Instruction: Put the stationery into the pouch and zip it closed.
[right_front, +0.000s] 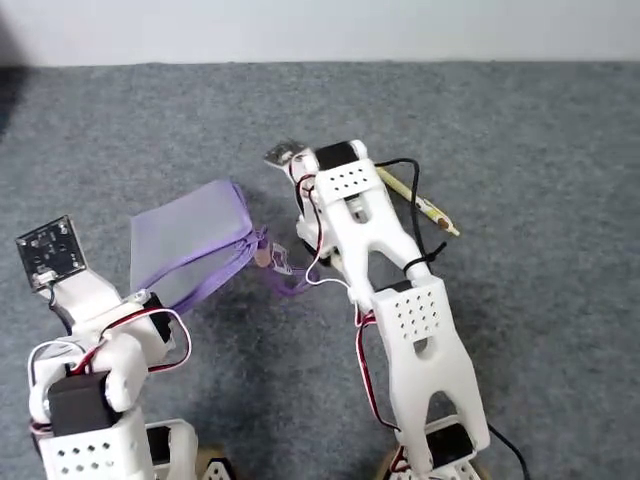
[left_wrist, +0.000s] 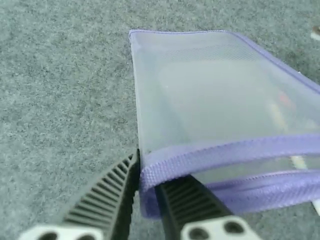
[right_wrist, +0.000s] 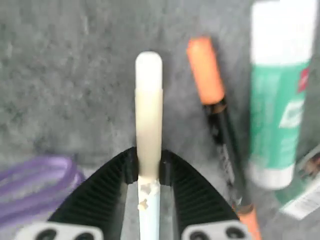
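A translucent purple pouch (right_front: 190, 240) lies on the grey carpet, its purple strap (right_front: 290, 283) trailing toward the right arm. My left gripper (left_wrist: 147, 175) is shut on the pouch's (left_wrist: 210, 100) zipper-edge corner; from above it sits at the pouch's near corner (right_front: 155, 298). Faint shapes show through the mesh. My right gripper (right_wrist: 149, 160) is shut on a cream-white pen (right_wrist: 149, 100) that points away from it. Beside that pen lie an orange-and-black pen (right_wrist: 220, 125) and a green-and-white glue stick (right_wrist: 280, 90).
A yellowish pen (right_front: 420, 205) lies on the carpet beside the right arm (right_front: 400, 290), partly under it. The purple strap (right_wrist: 35, 185) lies close to my right gripper. Open carpet stretches to the far side and to the right.
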